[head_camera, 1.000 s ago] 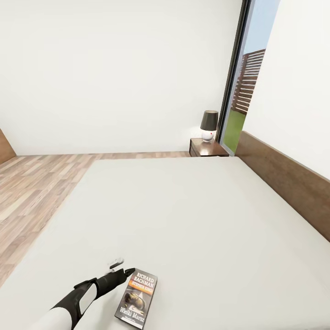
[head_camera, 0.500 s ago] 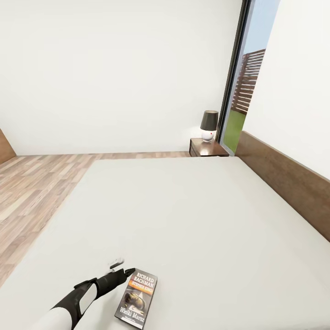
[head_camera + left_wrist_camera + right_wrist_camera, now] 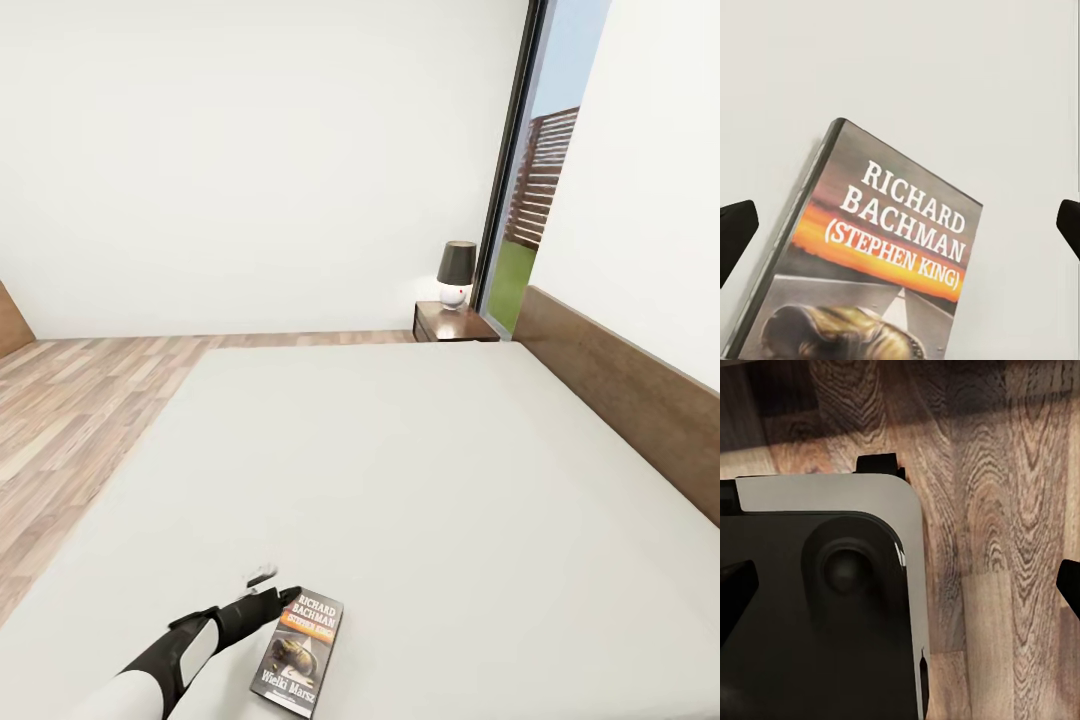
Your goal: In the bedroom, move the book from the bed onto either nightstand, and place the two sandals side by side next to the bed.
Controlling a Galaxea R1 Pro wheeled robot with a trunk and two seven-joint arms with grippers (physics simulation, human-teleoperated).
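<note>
On the bed (image 3: 420, 470), the book (image 3: 298, 652) lies flat; left tool (image 3: 272, 585) released, fingertips straddling its top edge; right tool (image 3: 900, 585) released above wood floor (image 3: 1005, 510).

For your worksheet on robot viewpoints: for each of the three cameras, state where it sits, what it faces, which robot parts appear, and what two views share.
Head view: on the robot's head, looking down over the bed toward the nightstand and window; left gripper beside the book.
Left wrist view: on the left arm, facing the book; fingertips at both edges.
Right wrist view: on the right arm, facing the wood floor and the robot's dark base.
Shared: head and left wrist views both show the book.
</note>
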